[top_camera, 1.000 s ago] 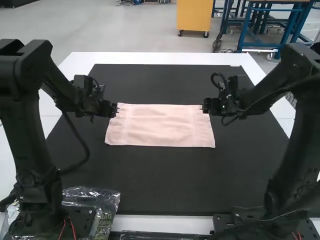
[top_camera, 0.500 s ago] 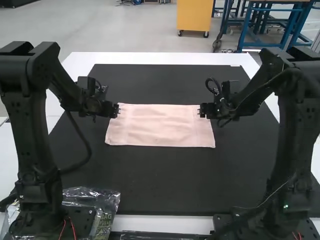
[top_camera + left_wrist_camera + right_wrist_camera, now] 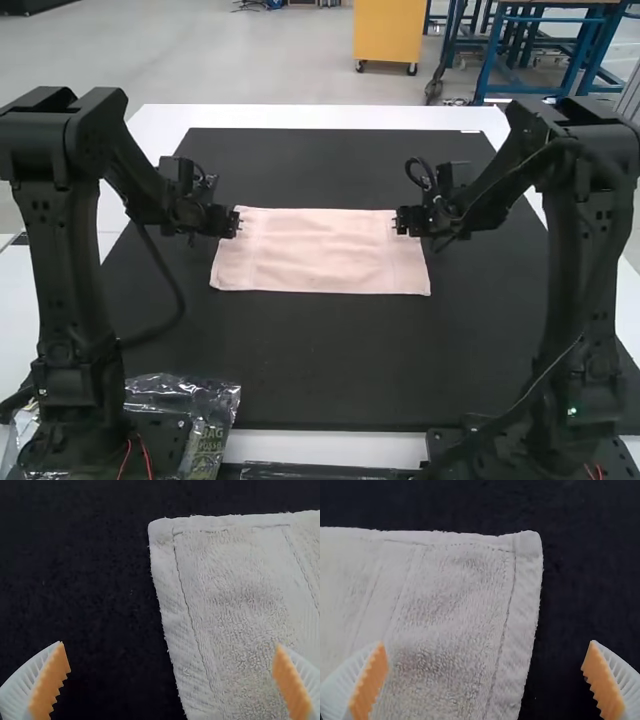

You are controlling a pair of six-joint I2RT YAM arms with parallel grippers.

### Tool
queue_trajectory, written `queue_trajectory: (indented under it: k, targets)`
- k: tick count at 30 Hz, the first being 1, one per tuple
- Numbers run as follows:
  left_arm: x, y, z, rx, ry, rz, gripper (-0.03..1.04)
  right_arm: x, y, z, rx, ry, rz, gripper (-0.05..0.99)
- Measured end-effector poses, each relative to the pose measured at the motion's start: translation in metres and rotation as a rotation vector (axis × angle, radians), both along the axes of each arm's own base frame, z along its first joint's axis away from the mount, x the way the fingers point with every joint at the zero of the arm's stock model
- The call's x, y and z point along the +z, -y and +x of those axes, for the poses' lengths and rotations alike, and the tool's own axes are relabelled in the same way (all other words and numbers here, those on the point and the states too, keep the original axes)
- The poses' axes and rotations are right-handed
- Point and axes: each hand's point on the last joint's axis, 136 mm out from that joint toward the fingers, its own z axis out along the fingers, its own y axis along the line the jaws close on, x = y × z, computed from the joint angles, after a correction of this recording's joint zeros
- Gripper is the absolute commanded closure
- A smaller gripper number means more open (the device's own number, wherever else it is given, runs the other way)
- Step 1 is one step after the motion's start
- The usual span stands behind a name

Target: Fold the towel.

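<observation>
A pink towel (image 3: 320,252) lies flat as a wide rectangle on the black mat. At its far left corner is my left gripper (image 3: 236,222), and at its far right corner my right gripper (image 3: 402,221). In the left wrist view my left gripper (image 3: 172,672) stands open, its fingers apart above the side edge of the towel (image 3: 235,605). The right wrist view has my right gripper (image 3: 485,672) open too, one finger over the towel (image 3: 445,615) and the other over the mat. Neither grips the cloth.
The black mat (image 3: 330,350) extends around the towel on a white table (image 3: 330,117). Crumpled clear plastic packaging (image 3: 205,400) lies near the left arm's base.
My right gripper has moved slightly left, in over the towel's far right corner. My left gripper has shifted very slightly to the right. The towel has stayed put.
</observation>
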Motion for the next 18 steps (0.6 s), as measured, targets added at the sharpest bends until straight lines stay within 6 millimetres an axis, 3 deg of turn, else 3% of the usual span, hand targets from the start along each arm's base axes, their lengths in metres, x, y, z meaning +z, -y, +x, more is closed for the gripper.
queue_trajectory:
  k: [2, 3, 4, 5, 7, 8, 12, 18]
  targets:
    - [-0.001, 0.000, 0.001, -0.002, 0.005, 0.002, 0.07, -0.001, -0.001, 0.000, -0.001, 0.001, -0.008, 0.08]
    - [-0.002, 0.000, 0.002, -0.002, 0.005, 0.002, 0.11, -0.001, -0.001, 0.000, 0.000, 0.001, -0.015, 0.21]
    - [-0.005, 0.000, 0.001, -0.002, 0.001, 0.003, 0.20, -0.002, 0.000, 0.001, -0.005, 0.002, -0.026, 0.52]
    - [-0.008, 0.000, 0.001, -0.004, -0.004, 0.006, 0.36, -0.002, 0.001, 0.002, -0.009, 0.005, -0.032, 0.95]
    - [-0.007, -0.003, 0.004, -0.002, 0.009, 0.014, 0.93, -0.004, 0.001, 0.004, -0.001, 0.009, -0.044, 0.96]
    - [-0.008, -0.003, 0.005, -0.005, 0.015, 0.012, 0.98, -0.004, 0.001, 0.004, 0.002, 0.012, -0.048, 0.96]
    - [-0.009, 0.009, 0.007, -0.051, 0.035, -0.008, 0.99, -0.004, -0.004, 0.003, 0.029, 0.014, -0.045, 0.96]
    - [-0.007, 0.006, 0.008, -0.054, 0.043, -0.017, 0.99, -0.002, -0.001, 0.002, 0.031, 0.003, -0.037, 0.96]
